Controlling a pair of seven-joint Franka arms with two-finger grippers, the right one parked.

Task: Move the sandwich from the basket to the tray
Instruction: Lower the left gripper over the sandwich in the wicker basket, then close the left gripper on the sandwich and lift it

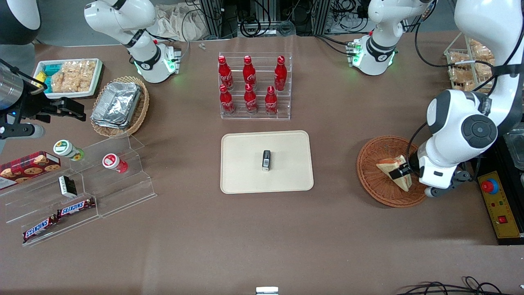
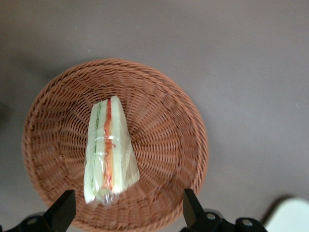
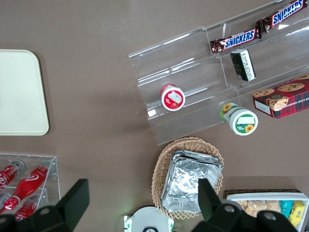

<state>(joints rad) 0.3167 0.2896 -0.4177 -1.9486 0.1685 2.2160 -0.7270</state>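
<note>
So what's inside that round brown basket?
Only the sandwich, wrapped in clear film, lies in the basket. The gripper hangs above it, jaws open, not touching. What lies under the sandwich is hidden.

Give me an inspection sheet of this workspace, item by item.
Surface: brown table.
Job's things: sandwich lies in the basket; tray carries only a small dark box.
Clutter: cola bottles in a clear rack, foil containers, Snickers bars, cookie box.
Grippers: pincer open, hovering above the sandwich.
Cables: bundle at the table's front right.
Surroundings: red stop button.
</note>
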